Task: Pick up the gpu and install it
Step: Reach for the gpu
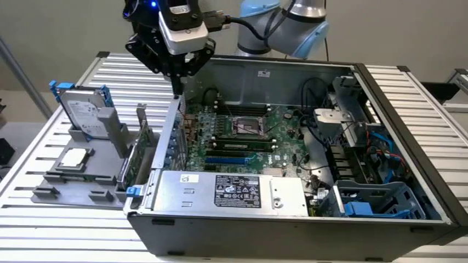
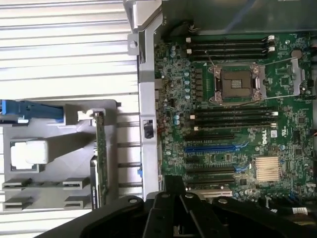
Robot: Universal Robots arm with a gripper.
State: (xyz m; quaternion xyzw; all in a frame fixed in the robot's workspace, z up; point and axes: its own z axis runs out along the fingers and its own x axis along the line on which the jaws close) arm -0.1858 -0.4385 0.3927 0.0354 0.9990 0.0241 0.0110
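The gpu (image 1: 136,150) stands on edge in a grey holder (image 1: 76,178) just outside the open computer case, green board facing the case wall. In the wrist view the gpu (image 2: 101,153) is a thin green strip seen edge-on. My gripper (image 1: 176,93) hangs above the case's rear wall, up and behind the gpu and well clear of it. Its fingers taper to a single point, shut, with nothing between them. The gripper (image 2: 173,182) looks down on the motherboard (image 2: 233,99), whose blue slot (image 2: 210,148) lies bare.
A silver hard drive with blue rails (image 1: 82,112) stands upright in the same holder, with a small white square part (image 1: 73,158) lying flat beside it. Inside the case are the motherboard (image 1: 241,131), the power supply (image 1: 227,189), cables and a blue drive cage (image 1: 373,205).
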